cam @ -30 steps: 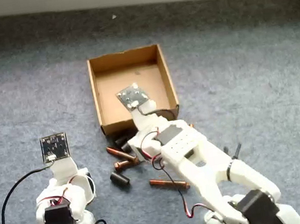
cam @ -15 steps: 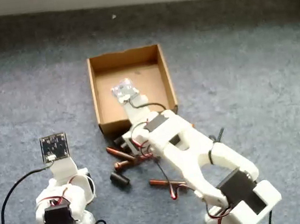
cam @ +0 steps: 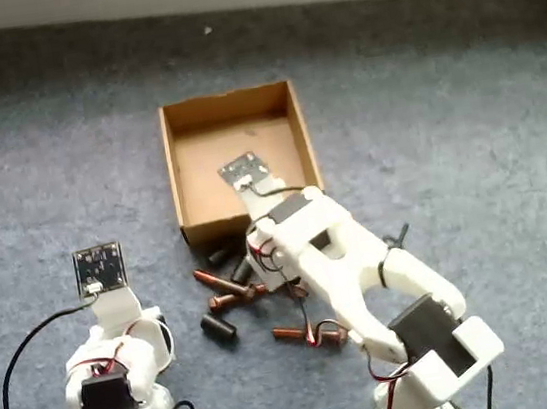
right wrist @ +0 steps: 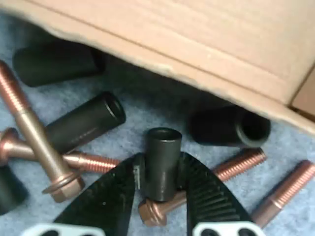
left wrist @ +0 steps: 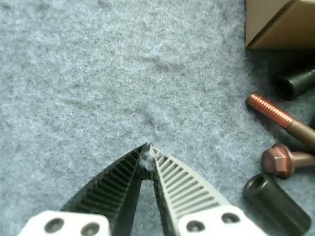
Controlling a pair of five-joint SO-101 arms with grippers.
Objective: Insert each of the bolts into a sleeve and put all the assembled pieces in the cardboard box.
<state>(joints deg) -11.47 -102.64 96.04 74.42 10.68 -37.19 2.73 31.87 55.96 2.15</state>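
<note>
Box [cam: 203, 163]: brown cardboard, open-topped.
Sleeves [right wrist: 83, 125]: black tubes lying beside the box's near wall.
Upright sleeve [right wrist: 161, 147]: between the right gripper's open jaws, above a bolt head.
Bolts [right wrist: 35, 137]: copper, flanged, scattered among the sleeves.

High view: fixed and elevated, looking down over the grey desk [cam: 460, 89] from behind both arms, whose bases sit at the lower frame edge. The cardboard box [cam: 225, 105] is at upper centre.

Left wrist view: close to the desk, facing down past the left tool [left wrist: 147, 148].

Right wrist view: closer still, facing the box wall past the right tool [right wrist: 161, 164] and the sleeve between its open jaws [right wrist: 160, 145].

All three views share the box's near side and the loose bolts [cam: 221, 280] beside it.
</note>
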